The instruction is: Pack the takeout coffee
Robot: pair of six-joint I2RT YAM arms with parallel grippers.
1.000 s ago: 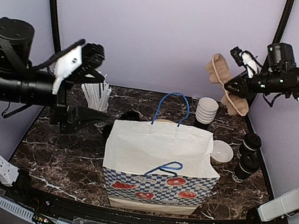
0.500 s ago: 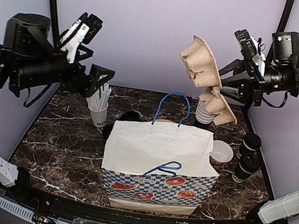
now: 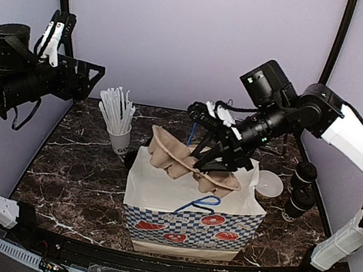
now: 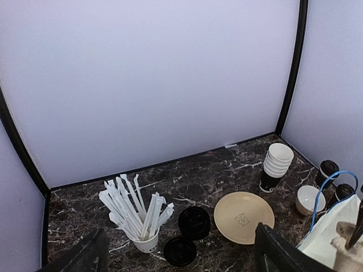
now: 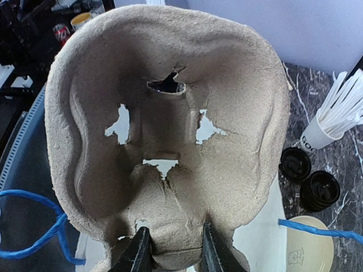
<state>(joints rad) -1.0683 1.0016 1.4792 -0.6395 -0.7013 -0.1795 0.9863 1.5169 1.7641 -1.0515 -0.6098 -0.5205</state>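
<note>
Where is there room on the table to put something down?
Left of the bag, in front of the straws, the table is bare. Crowded: cups and bowl right of the bag, lids and plate behind it.

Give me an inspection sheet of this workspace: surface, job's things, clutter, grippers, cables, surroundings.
Surface: dark marble table with white veins.
Job's things: two lidded cups stand right of the bag. The pulp carrier, torn through in places, is tilted at the bag's mouth. A cup stack and two loose lids sit at the back.
Clutter: straws, bowl, beige plate.
Grippers: right gripper shut on the carrier's middle; left gripper open, empty, high at the left.
Cables: black loop hangs off the left arm.
Surroundings: lilac walls, black posts.
</note>
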